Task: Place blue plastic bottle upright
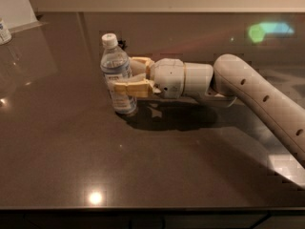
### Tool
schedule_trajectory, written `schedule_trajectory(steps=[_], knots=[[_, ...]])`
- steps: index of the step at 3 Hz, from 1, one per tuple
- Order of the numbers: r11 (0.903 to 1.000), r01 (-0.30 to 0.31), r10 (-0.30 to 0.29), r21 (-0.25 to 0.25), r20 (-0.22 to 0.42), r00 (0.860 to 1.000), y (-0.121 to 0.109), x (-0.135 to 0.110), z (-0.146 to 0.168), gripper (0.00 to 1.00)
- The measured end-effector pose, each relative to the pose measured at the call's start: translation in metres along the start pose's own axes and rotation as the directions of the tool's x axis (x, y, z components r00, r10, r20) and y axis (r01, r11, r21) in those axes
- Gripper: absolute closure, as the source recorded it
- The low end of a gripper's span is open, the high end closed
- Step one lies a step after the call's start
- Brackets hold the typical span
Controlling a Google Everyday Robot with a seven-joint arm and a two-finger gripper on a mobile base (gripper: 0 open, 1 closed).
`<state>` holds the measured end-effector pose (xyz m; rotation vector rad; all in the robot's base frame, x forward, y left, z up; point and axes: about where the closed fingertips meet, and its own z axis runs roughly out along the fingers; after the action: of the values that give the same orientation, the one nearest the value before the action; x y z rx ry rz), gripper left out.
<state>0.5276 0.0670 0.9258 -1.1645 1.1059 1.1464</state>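
The blue plastic bottle (117,73) is a small clear bluish bottle with a white cap and a white-and-blue label. It stands nearly upright on the dark brown table (71,147), its base on or just above the surface. My gripper (125,78) reaches in from the right on a white arm (248,94). Its tan fingers (131,88) are opening around the bottle's middle, one on the near side and one behind it.
A white-labelled container (4,31) stands at the far left edge on a lighter panel. A small dark object (122,44) lies just behind the bottle. Bright light spots reflect on the table at front left and upper right.
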Motion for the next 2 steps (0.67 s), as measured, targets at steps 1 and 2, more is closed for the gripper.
schedule_trajectory(steps=[1, 2], knots=[[1.0, 0.0, 0.0, -0.005, 0.0, 1.0, 0.0011, -0.0009, 0.0025, 0.35], [1.0, 0.001, -0.001, -0.01, 0.0, 1.0, 0.0023, -0.0015, 0.0048, 0.12]])
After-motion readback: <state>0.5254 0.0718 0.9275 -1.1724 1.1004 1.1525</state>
